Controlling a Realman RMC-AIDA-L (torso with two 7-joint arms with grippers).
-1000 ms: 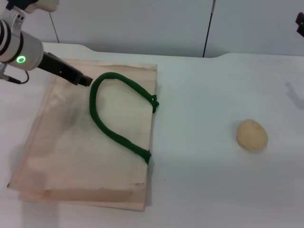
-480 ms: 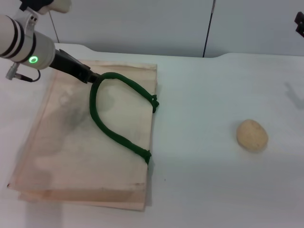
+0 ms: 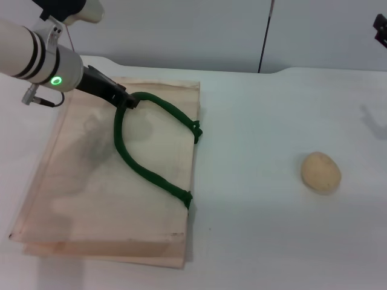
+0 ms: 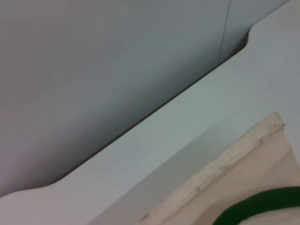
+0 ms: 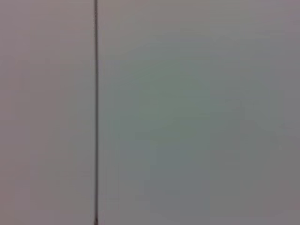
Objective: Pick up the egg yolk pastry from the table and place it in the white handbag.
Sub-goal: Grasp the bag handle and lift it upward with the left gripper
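Here we see the bag (image 3: 115, 181) lying flat on the left half of the table (image 3: 260, 229), a broad rectangle of cream cloth, faintly smudged grey, with stitched edges and a second layer showing along its near side. A thick, twisted dark green rope handle (image 3: 136, 163) loops across its upper face, both ends knotted at the bag's right edge. Our left gripper (image 3: 124, 101) sits at the far bend of that loop, its dark tips touching the rope; we cannot tell whether they are parted or pinched on it. The white arm behind it carries a green light and comes in from the far left. In the left wrist view the bag's hemmed corner (image 4: 243, 154) and a curve of the rope (image 4: 262, 206) show against the smooth white top. The pastry (image 3: 321, 171) rests alone on the right of the table, well apart from the bag: a small, rounded, matte tan ball. Our right gripper (image 3: 381, 30) is only a dark sliver at the far right edge, its state unclear to us.
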